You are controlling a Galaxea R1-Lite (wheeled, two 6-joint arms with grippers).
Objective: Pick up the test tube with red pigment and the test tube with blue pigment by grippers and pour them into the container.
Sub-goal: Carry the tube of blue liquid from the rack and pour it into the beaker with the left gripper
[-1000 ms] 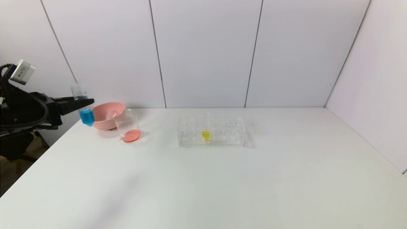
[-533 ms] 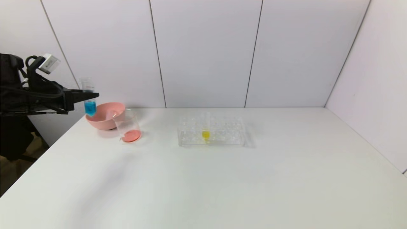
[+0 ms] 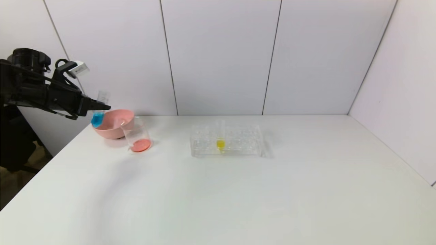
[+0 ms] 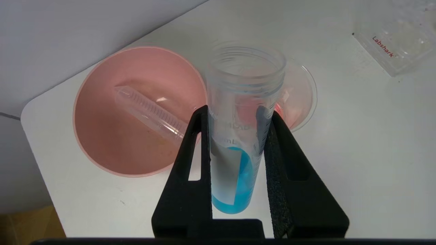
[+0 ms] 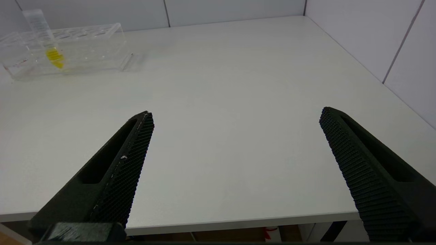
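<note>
My left gripper [image 3: 98,108] is shut on the test tube with blue pigment [image 3: 97,117] and holds it in the air over the near-left rim of the pink bowl. In the left wrist view the fingers [image 4: 196,143] clamp the tube [image 4: 238,163] at mid-height, with blue liquid at its rounded tip and its mouth open. The container [image 3: 137,134], a clear beaker with orange-red liquid at the bottom, stands just right of the bowl and shows behind the tube [image 4: 301,98]. No tube with red liquid is in view. My right gripper [image 5: 235,115] is open and empty above the table's front edge.
The pink bowl [image 3: 114,123] holds an empty clear tube [image 4: 150,110] lying on its side. A clear rack [image 3: 226,140] at mid-table holds a yellow-liquid tube [image 3: 220,143]. The table's left edge runs below the left arm.
My left gripper has come down and moved right and back with the blue tube, from beside the bowl to over its rim. The tube now leans slightly, mouth to the right.
</note>
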